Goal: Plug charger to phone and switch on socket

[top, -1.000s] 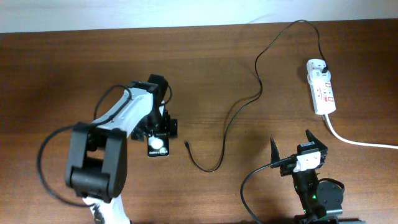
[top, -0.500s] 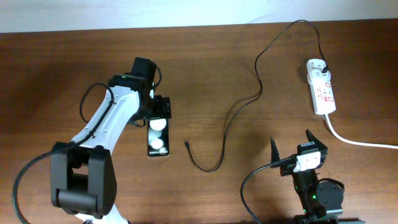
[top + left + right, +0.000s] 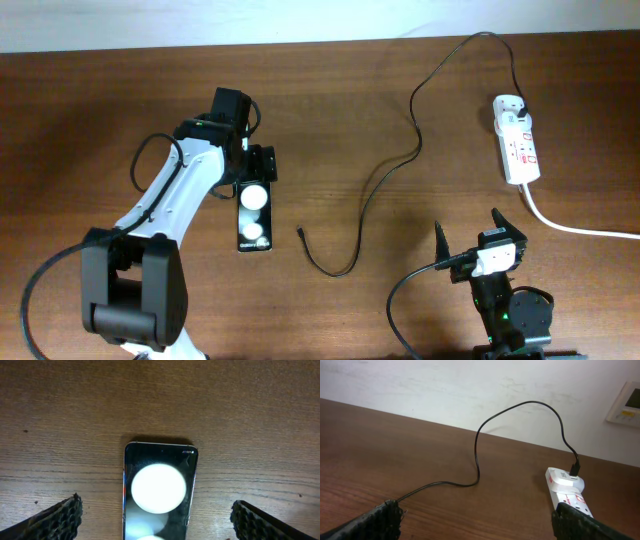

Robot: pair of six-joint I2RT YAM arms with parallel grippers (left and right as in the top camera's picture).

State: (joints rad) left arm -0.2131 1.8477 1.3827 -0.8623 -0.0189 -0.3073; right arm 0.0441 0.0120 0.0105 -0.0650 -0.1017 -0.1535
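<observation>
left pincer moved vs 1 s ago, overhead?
Yes. The left pincer has pulled back toward the far edge of the table, uncovering most of the phone, which stayed put.

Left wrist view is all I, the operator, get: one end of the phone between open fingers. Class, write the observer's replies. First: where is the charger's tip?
Observer: The connector tip lies on the table beside the phone, apart from it, on the right arm's side.
Operator: And the charger's other end?
Observer: The charger runs to the socket; its plug sits at the socket's far end.
Operator: Is the right gripper busy?
Observer: No, the right gripper is open and holds nothing.
</observation>
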